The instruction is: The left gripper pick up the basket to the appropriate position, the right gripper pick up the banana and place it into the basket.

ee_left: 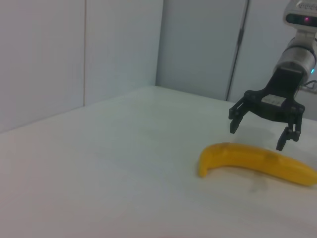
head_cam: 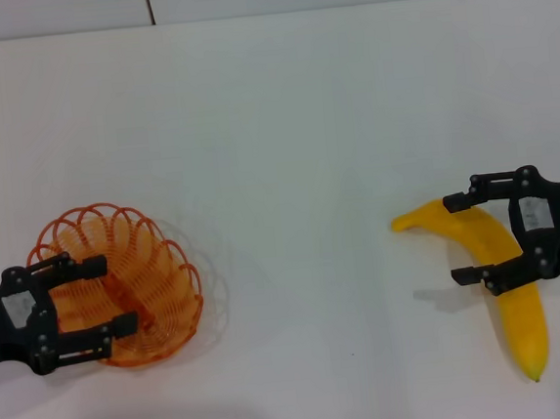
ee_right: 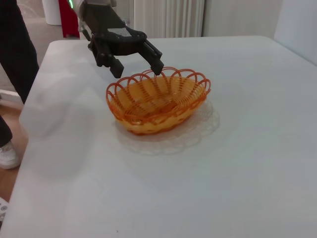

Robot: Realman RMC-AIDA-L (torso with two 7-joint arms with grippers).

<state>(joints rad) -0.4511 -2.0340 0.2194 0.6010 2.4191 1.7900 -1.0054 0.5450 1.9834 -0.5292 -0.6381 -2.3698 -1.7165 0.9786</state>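
L gripper (head_cam: 100, 300) is over the near-left edge of the basket (head_cam: 143, 270), jaws spread wide, roughly as wide as that end of the basket, nothing held. From the right wrist view the same gripper (ee_right: 136, 68) hangs just above the scalloped rim at the basket's (ee_right: 158, 101) far end, one fingertip (ee_right: 157, 67) very near the rim; contact cannot be confirmed. Basket sits flat on the white table (head_cam: 285, 150), upright, no contents seen, directly under and ahead of the L fingertips. R gripper (head_cam: 464, 237) is over the banana (head_cam: 497, 274), jaws wide open and straddling its upper middle part: one finger on the far side, the other on the near side, banana body passing between. No grip; gap visible both sides. From the left wrist view the R gripper (ee_left: 260, 133) hovers just above the banana (ee_left: 255, 161), tips short of the peel, open, holding nothing. Banana lies flat on the table, curved, blunt end pointing inward past the R fingers, greenish tip toward the robot below the gripper. Basket and banana well apart, w/ bare table between the two grippers.
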